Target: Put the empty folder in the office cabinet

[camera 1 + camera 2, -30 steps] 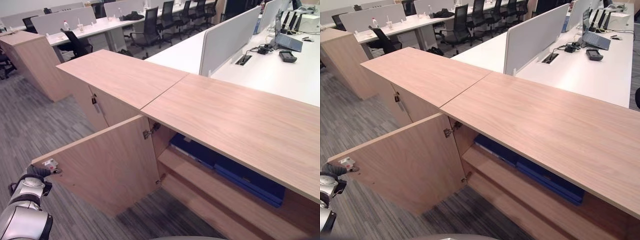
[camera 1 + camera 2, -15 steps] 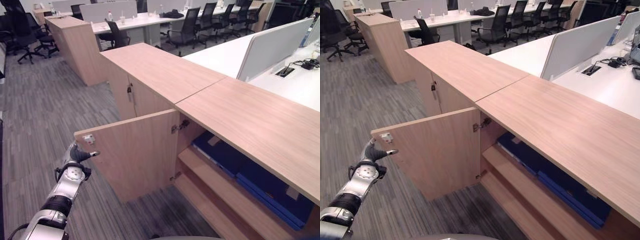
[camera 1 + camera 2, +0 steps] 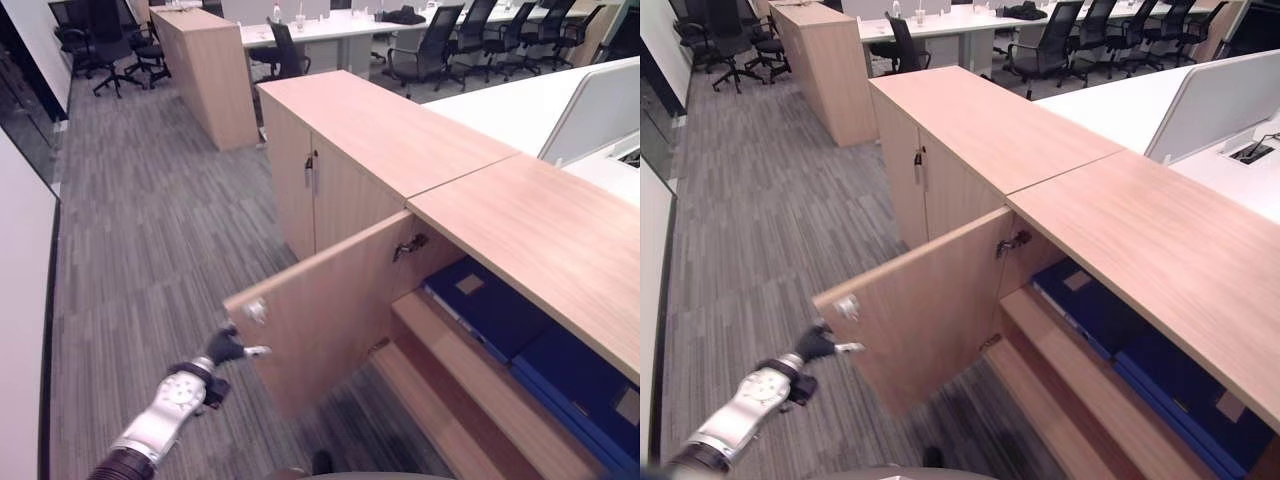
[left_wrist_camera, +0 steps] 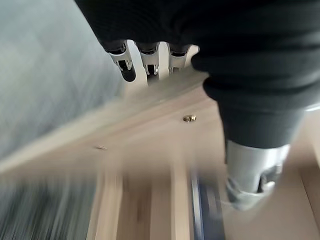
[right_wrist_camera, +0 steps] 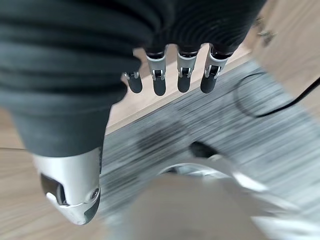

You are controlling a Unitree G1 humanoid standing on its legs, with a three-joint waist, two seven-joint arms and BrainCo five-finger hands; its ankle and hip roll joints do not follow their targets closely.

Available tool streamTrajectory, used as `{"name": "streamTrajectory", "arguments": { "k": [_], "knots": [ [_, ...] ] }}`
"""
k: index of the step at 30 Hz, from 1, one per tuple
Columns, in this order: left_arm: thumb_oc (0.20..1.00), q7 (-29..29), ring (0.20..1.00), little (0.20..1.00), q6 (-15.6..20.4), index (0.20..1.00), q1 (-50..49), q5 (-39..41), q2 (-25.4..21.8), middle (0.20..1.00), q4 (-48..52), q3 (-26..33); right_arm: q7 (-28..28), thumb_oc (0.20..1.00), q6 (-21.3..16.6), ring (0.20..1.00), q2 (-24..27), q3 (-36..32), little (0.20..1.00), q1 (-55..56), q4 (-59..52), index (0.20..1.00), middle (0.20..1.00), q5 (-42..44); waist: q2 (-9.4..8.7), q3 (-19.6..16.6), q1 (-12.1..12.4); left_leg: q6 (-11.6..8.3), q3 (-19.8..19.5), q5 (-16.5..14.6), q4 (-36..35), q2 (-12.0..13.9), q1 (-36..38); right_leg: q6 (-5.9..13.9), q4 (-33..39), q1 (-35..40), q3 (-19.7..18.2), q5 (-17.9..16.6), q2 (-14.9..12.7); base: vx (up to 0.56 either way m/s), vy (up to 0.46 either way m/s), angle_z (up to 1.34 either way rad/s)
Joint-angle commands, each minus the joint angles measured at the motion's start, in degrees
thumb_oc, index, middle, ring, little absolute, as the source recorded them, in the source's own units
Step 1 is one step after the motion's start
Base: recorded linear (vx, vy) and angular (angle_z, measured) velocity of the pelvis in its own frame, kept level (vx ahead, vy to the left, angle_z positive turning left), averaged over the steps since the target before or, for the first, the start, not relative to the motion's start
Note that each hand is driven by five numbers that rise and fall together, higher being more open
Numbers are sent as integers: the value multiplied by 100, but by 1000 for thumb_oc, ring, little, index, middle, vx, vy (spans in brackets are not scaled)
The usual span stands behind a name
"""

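**Cabinet door open, folders on the shelf**

The left hand reaches to the free edge of the open cabinet door, fingers relaxed at the door edge in its wrist view. The right hand hangs with fingers loose, grasping nothing. Blue folders lie flat on the upper shelf of the office cabinet. Office chairs and desks stand well behind.

A: Background? Grey striped carpet, black office chairs at a long white desk.
B: Also 1 separate wooden cabinet stood near the chairs, plus a white divider panel.
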State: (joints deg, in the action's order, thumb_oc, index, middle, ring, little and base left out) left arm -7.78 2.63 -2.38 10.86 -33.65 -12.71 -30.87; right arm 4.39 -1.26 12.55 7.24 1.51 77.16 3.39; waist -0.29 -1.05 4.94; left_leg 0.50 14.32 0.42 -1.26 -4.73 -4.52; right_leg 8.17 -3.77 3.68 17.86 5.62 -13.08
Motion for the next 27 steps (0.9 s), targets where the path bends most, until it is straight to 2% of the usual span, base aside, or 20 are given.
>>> {"name": "streamTrajectory", "arguments": {
  "k": [1,4,12,19,27],
  "knots": [
    [1000,-139,1000,1000,532,1000,836,143,752,1000,675,317,-9,1000,-15,1000,-156,154,1000,-146,213,1000,1000,166,-128,-34,-560,93,-596,-224,-374,366,606,18,615,179,240,-552,406,-15,-19,-5],
    [1000,-167,1000,1000,519,1000,478,133,568,1000,1003,598,-67,1000,-21,1000,-231,269,1000,-131,132,1000,1000,130,-150,-21,-496,86,-656,-191,-374,355,561,5,621,182,290,-561,408,-14,-14,-3],
    [1000,-285,1000,1000,498,1000,230,341,380,1000,1434,728,-132,1000,-58,1000,-312,486,1000,-161,-94,1000,1000,131,-178,-8,-447,74,-722,-160,-374,345,508,-15,611,157,347,-572,413,-2,-9,-27],
    [1000,-287,1000,1000,457,1000,71,325,379,1000,1411,801,-184,1000,-51,1000,-349,626,1000,-153,-185,1000,1000,79,-184,2,-460,62,-702,-160,-374,359,522,-37,630,163,314,-568,429,-2,-16,8],
    [1000,-372,1000,1000,377,1000,50,375,441,1000,1431,836,-238,1000,42,1000,-298,360,1000,-69,312,1000,1000,97,-182,3,-514,44,-672,-183,-374,387,546,-49,678,183,287,-558,473,-1,-6,1]
  ]
}}
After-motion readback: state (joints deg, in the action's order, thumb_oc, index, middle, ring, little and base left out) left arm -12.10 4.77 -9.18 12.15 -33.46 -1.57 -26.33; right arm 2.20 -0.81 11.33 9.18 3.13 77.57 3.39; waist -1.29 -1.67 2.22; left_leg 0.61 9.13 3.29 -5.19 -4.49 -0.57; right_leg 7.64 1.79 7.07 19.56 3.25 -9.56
